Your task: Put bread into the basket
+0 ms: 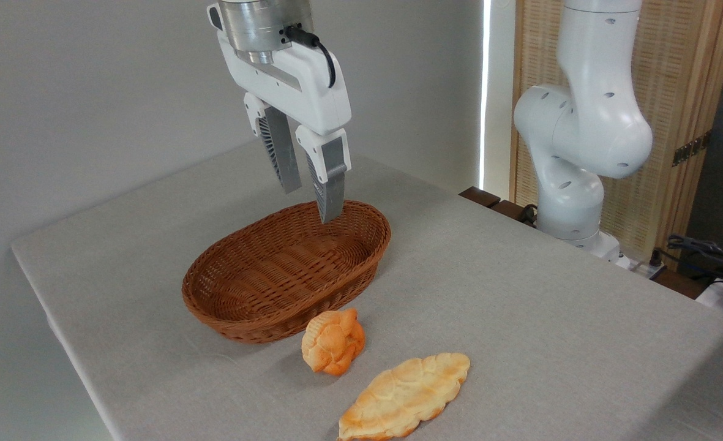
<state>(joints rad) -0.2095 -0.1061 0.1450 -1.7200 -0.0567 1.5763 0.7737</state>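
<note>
One grey cloth-covered table [520, 294] is filling most of the view, with a plain pale wall behind it and a slatted wooden screen [698, 122] standing at the right behind the white arm's base [572, 202]. The basket [257, 312] is sitting on the cloth, its long axis running from near left to far right. The bread [333, 341] is lying on the table just beside the basket's near rim, its knotted top facing left toward the camera. A flat leaf-shaped pastry [405, 395] is lying near it. The gripper [312, 199] is hanging above the basket's far end, jaws fully open and holding nothing.
</note>
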